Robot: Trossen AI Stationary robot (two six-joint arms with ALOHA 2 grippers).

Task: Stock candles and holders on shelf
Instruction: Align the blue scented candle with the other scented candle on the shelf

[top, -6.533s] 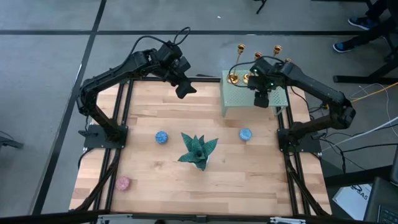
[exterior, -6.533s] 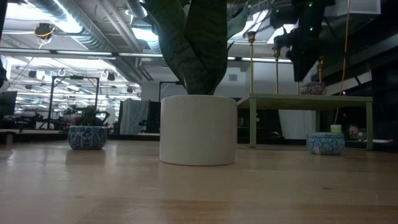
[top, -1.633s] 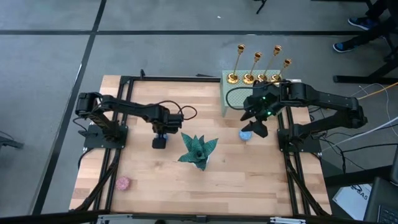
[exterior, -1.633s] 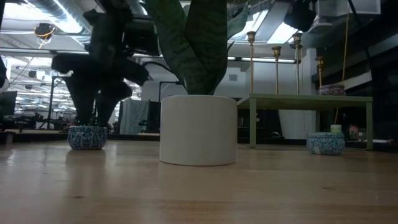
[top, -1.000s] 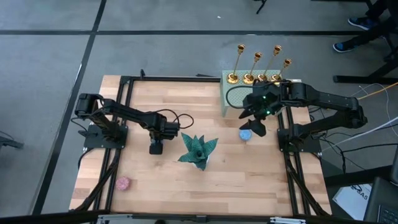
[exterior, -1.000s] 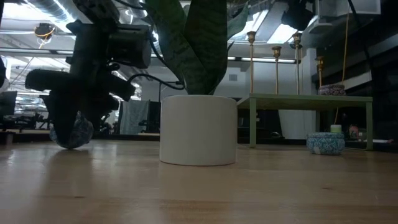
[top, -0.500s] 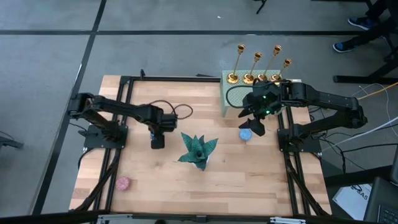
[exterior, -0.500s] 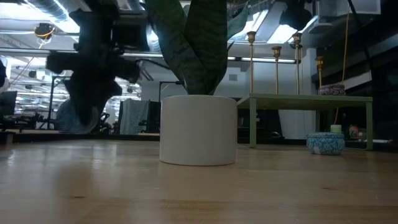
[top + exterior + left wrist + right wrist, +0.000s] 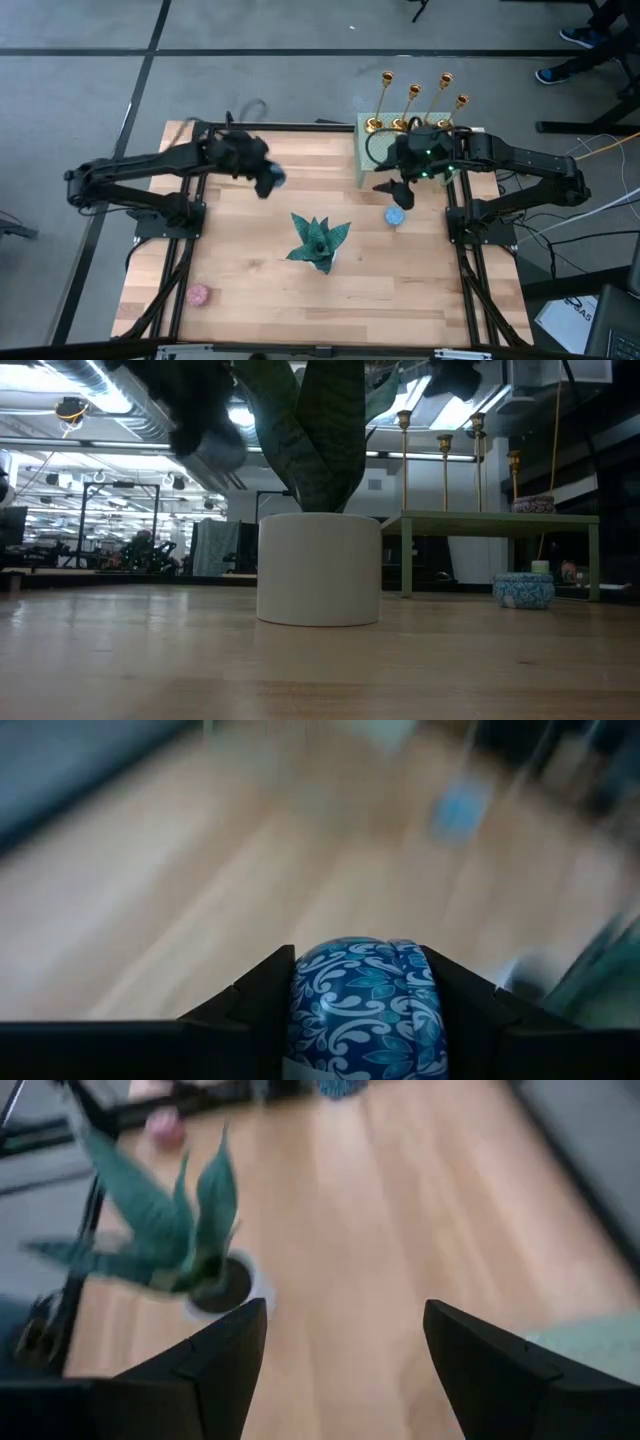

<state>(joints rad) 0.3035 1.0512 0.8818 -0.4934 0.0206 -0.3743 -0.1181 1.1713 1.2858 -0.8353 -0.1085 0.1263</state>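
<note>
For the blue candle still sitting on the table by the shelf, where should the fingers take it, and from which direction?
Grip the blue candle across its round side wall, coming straight down from above. It is a low, upright puck, so opposite sides offer parallel contact. The shelf stands close on its far side, so a level approach looks more cramped. The right gripper, fingers open, already hovers nearby; the left gripper carries the other blue candle.

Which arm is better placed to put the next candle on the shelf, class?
The left, probably. Its hand is already shut on a blue candle, lifted off the table. The right hand is open and empty beside the shelf, with the other blue candle on the table.
</note>
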